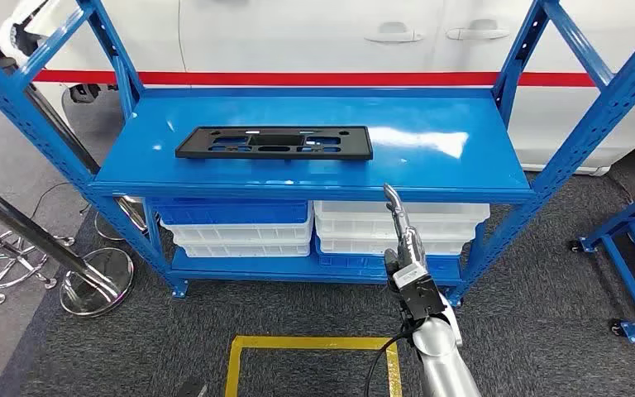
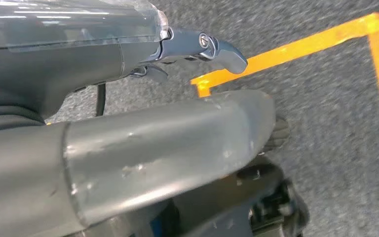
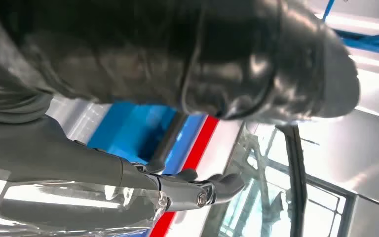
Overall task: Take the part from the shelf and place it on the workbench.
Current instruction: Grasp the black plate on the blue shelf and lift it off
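the flat black rectangular plastic part [image 1: 274, 142] lies on the top board of the blue metal shelf [image 1: 430, 169], ahead and to the left of the right robot hand [image 1: 400, 227] and well apart from it. that robot hand is raised before the shelf's front edge – fingers apart, holding nothing. the left robot hand [image 2: 153, 143] hangs over grey carpet [image 2: 325, 89] beside orange floor tape [image 2: 296, 47] – empty, fingers loosely extended.

I count one black part [image 1: 274, 142] on the shelf [image 1: 455, 169], two blue bins [image 1: 231, 213], four white bins [image 1: 401, 220] underneath, one car [image 1: 314, 41].
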Robot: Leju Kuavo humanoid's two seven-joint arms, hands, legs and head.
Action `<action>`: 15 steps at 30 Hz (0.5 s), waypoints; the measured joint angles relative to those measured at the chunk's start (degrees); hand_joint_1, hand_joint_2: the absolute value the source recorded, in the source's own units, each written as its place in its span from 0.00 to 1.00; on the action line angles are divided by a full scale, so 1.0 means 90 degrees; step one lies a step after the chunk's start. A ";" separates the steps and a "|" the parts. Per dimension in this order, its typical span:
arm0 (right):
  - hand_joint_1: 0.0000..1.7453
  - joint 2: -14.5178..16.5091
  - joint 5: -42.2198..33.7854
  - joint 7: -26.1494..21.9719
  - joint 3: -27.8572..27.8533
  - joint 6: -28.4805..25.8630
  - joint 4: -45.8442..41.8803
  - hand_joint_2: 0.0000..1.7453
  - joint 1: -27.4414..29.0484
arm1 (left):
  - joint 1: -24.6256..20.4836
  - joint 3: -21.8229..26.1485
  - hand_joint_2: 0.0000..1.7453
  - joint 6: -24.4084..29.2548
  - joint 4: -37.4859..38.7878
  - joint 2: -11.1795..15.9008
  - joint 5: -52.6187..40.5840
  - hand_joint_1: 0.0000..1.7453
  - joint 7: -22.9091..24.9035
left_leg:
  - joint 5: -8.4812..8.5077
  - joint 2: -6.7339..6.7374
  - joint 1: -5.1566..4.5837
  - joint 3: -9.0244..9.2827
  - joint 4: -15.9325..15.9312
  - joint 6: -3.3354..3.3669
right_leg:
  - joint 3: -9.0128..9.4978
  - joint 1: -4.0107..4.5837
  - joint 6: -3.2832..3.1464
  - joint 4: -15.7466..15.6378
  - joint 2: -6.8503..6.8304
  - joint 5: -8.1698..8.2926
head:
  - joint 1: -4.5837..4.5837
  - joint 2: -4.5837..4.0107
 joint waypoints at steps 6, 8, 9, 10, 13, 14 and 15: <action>0.00 0.0070 -0.0013 0.0011 0.0007 -0.0005 -0.0090 0.00 -0.0018 | -0.0059 0.0004 0.00 0.0030 -0.0002 -0.0001 0.0010 0.00 0.0004 | -0.0418 0.0029 -0.0010 0.0374 -0.0292 0.0190 | 0.0370 -0.0033 0.0225 -0.0327 -0.0002 -0.0190 | -0.0021 0.0001; 0.00 0.0084 -0.0016 0.0007 0.0009 -0.0005 -0.0117 0.00 -0.0060 | -0.0089 0.0003 0.00 0.0035 -0.0002 -0.0010 0.0014 0.00 -0.0002 | -0.0577 0.0028 0.0062 0.0662 -0.0570 0.0209 | 0.0025 -0.0034 0.0265 0.0298 -0.0043 -0.0403 | -0.0009 0.0001; 0.00 0.0084 -0.0019 0.0008 0.0010 -0.0005 -0.0107 0.00 -0.0056 | -0.0092 0.0004 0.00 0.0035 -0.0002 -0.0016 0.0016 0.00 -0.0002 | -0.0624 0.0026 0.0076 0.0754 -0.0604 0.0204 | -0.0329 -0.0040 0.0299 0.0797 -0.0054 -0.0511 | -0.0004 0.0001; 0.00 0.0080 -0.0021 0.0016 0.0009 -0.0004 -0.0092 0.00 -0.0026 | -0.0084 0.0004 0.00 0.0034 -0.0002 -0.0020 0.0017 0.00 0.0001 | -0.0686 0.0025 0.0082 0.0836 -0.0621 0.0188 | -0.0693 -0.0054 0.0331 0.1237 -0.0058 -0.0556 | -0.0005 0.0001; 0.00 0.0054 -0.0030 0.0035 0.0004 -0.0007 -0.0050 0.00 0.0054 | -0.0016 0.0008 0.00 0.0033 -0.0002 -0.0030 0.0013 0.00 0.0006 | -0.0901 0.0018 0.0093 0.1095 -0.0618 0.0112 | -0.1363 -0.0095 0.0405 0.1336 -0.0069 0.0156 | -0.0005 0.0001; 0.00 0.0049 -0.0035 0.0043 0.0002 -0.0009 -0.0044 0.00 0.0060 | -0.0001 0.0009 0.00 0.0033 -0.0001 -0.0035 0.0010 0.00 0.0007 | -0.0971 0.0017 0.0098 0.1177 -0.0606 0.0086 | -0.1421 -0.0110 0.0422 0.1009 -0.0075 0.0582 | -0.0005 0.0001; 0.00 0.0046 -0.0045 0.0050 0.0000 -0.0009 -0.0038 0.00 0.0063 | 0.0008 0.0010 0.00 0.0033 -0.0001 -0.0040 0.0008 0.00 0.0010 | -0.1037 0.0013 0.0103 0.1233 -0.0592 0.0054 | -0.1436 -0.0113 0.0423 0.0722 -0.0085 0.0907 | -0.0005 0.0001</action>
